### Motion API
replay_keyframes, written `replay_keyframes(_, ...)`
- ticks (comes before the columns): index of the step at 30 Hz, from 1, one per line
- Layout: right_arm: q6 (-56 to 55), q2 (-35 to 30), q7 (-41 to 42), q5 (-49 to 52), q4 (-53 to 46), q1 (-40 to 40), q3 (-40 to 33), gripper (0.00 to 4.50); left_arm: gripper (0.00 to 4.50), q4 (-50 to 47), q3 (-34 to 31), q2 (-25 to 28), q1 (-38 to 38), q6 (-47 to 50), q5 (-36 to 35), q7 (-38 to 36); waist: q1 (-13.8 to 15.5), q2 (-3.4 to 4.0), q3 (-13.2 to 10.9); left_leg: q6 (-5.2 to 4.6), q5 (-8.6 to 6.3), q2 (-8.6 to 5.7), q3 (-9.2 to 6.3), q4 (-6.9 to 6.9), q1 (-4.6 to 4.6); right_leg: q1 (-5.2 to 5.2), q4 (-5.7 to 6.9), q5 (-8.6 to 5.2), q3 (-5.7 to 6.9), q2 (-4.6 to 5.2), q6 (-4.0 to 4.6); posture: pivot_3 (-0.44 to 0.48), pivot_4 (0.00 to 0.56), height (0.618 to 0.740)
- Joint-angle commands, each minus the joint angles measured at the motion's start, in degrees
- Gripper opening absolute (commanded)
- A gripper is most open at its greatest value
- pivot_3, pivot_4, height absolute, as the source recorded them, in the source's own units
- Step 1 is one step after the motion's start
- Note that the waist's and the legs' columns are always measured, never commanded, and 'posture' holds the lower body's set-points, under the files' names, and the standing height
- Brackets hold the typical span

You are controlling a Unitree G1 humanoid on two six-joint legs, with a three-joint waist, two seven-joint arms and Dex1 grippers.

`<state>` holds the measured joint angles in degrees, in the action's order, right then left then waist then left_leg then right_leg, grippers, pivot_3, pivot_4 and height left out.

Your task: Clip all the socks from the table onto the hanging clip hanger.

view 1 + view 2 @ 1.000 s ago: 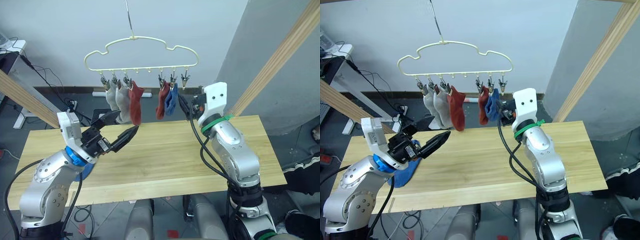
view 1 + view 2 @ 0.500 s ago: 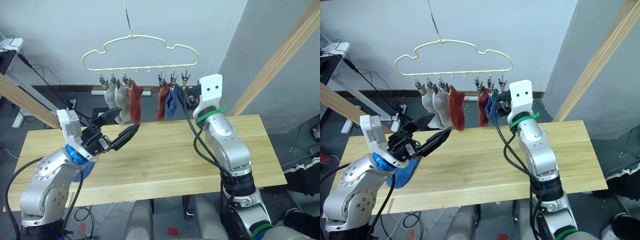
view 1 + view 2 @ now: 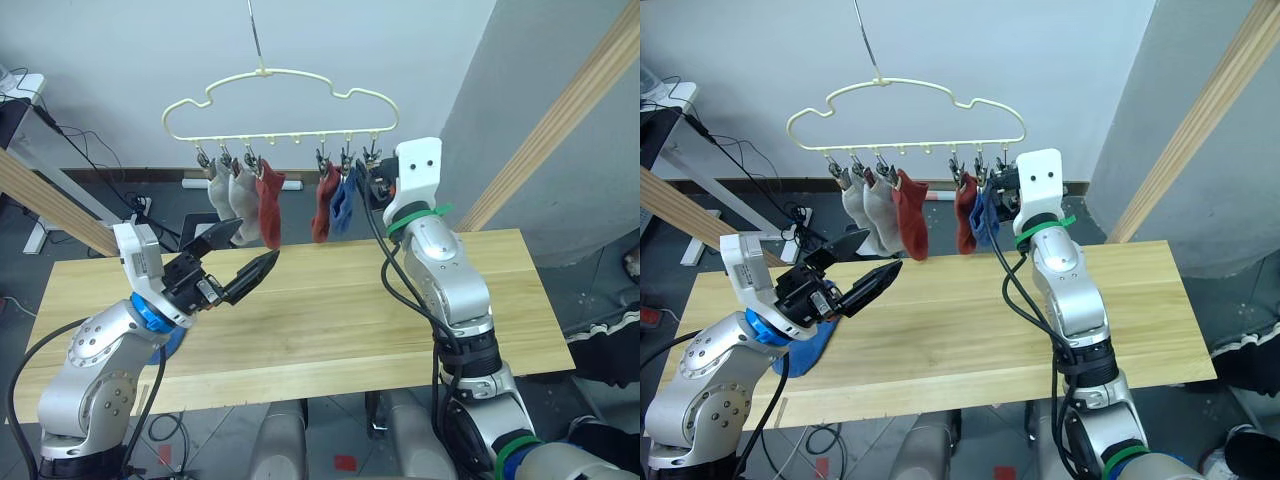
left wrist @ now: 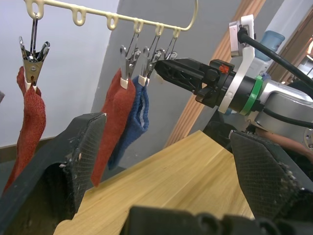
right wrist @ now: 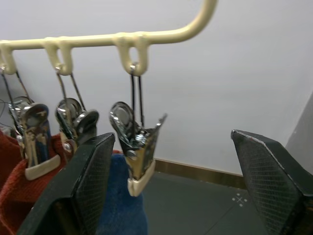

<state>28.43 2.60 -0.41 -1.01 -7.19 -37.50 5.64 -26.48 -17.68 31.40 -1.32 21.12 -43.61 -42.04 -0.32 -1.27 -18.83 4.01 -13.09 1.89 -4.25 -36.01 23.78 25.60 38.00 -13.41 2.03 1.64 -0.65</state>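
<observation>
Blue sock (image 3: 805,345) still lies near table (image 3: 330,330) left edge. My right gripper (image 5: 168,161) has moved sideways to the empty end clip (image 5: 137,156), jaws wide, empty; left gripper (image 3: 240,258) wide, empty. Clip prep likely.

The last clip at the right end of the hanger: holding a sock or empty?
Empty. The end clip hangs bare from the clip hanger, between the right gripper's open fingers, with the blue sock on the neighbouring clip.

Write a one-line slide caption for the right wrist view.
Open right gripper around an empty clip on the hanger.
</observation>
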Motion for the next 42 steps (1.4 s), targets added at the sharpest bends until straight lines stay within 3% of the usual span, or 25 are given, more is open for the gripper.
replay_keyframes(1, -1.7, 1.1, -0.4, 0.2, -0.7, -1.8, -0.4, 3.81, 4.50, -2.1, 0.0, 0.2, 0.5, -0.9, 0.2, 0.0, 0.0, 0.00, 0.0, 0.00, 0.00, 0.00, 0.00, 0.00, 0.00, 0.00, 0.00, 0.00, 0.00, 0.00, 0.00, 0.082, 0.350, 0.740)
replay_keyframes(4, -1.6, 2.4, -0.3, 1.1, -0.3, -2.5, -0.5, 3.11, 4.50, -2.4, 0.0, 0.1, 0.8, -0.9, 0.3, 0.2, 0.0, 0.01, 0.0, 0.00, 0.00, 0.00, 0.00, 0.00, 0.01, 0.00, -0.01, 0.00, 0.00, 0.00, 0.00, 0.085, 0.352, 0.740)
replay_keyframes(8, -1.7, 3.3, 0.0, 1.2, -0.1, -3.0, -0.3, 1.56, 4.50, -2.7, 0.1, 0.1, 1.1, -0.9, 0.3, 0.5, 0.0, 0.01, 0.0, 0.00, 0.00, 0.00, -0.01, 0.00, 0.01, 0.01, 0.00, 0.00, 0.01, 0.00, 0.00, 0.091, 0.353, 0.740)
replay_keyframes(12, -1.8, 3.6, 0.1, 1.0, 0.1, -3.3, -0.2, 0.40, 4.50, -3.1, 0.1, 0.1, 1.6, -0.9, 0.4, 0.8, 0.1, 0.02, 0.0, 0.00, 0.00, 0.00, -0.01, 0.00, 0.02, 0.01, 0.00, 0.00, 0.00, 0.00, 0.00, 0.097, 0.353, 0.740)
replay_keyframes(22, -1.5, 3.2, 0.4, 0.7, 0.3, -3.5, -0.3, 0.35, 4.50, -3.6, 0.6, -0.1, 2.4, -1.1, 0.7, 1.5, 0.1, 0.03, 0.0, 0.00, 0.00, 0.00, -0.01, 0.01, 0.02, 0.02, 0.00, 0.00, 0.01, 0.00, 0.00, 0.100, 0.355, 0.740)
replay_keyframes(28, 1.1, -0.6, 6.3, 5.5, -1.0, -3.1, -3.4, 0.35, 4.50, -3.4, 0.9, 0.1, 3.3, -0.2, 0.7, 1.7, 0.1, 0.05, -0.1, 0.00, 0.00, 0.00, -0.01, 0.01, 0.03, 0.01, -0.02, 0.00, 0.01, 0.00, 0.00, 0.092, 0.357, 0.740)
replay_keyframes(31, 9.9, -6.2, 15.8, 16.0, -4.9, -2.5, -8.5, 0.35, 4.50, -0.9, 0.4, 0.0, 4.1, 0.6, 0.9, 2.2, 0.3, 0.10, -0.2, 0.00, 0.00, 0.00, -0.02, 0.00, 0.03, 0.00, -0.03, 0.00, 0.01, 0.00, 0.00, 0.072, 0.363, 0.740)
replay_keyframes(35, 22.8, -11.8, 22.2, 29.8, -8.0, -4.2, -15.2, 0.35, 4.50, 1.5, 0.4, 0.0, 5.0, 1.9, 0.8, 2.4, 0.3, 0.18, -0.5, -0.01, 0.00, -0.04, -0.03, -0.02, 0.04, -0.02, -0.03, 0.00, 0.01, 0.03, 0.00, 0.042, 0.368, 0.740)
replay_keyframes(38, 37.4, -11.7, 22.6, 44.8, -5.9, -8.3, -23.5, 0.35, 4.50, 6.3, 0.5, 0.6, 6.0, -0.4, 6.1, 3.1, 0.0, 0.28, -0.6, -0.01, 0.00, -0.04, -0.02, -0.02, 0.03, -0.01, -0.01, 0.00, 0.01, 0.03, 0.00, 0.014, 0.372, 0.740)
replay_keyframes(42, 44.9, -13.2, 22.4, 52.4, -4.1, -10.8, -26.4, 0.35, 4.50, 12.7, -0.5, 0.4, 5.3, -3.8, 11.3, 4.6, -0.6, 0.34, -0.8, -0.03, -0.02, 0.08, -0.02, 0.03, 0.04, 0.06, 0.01, 0.00, 0.02, -0.09, 0.03, 0.002, 0.378, 0.740)
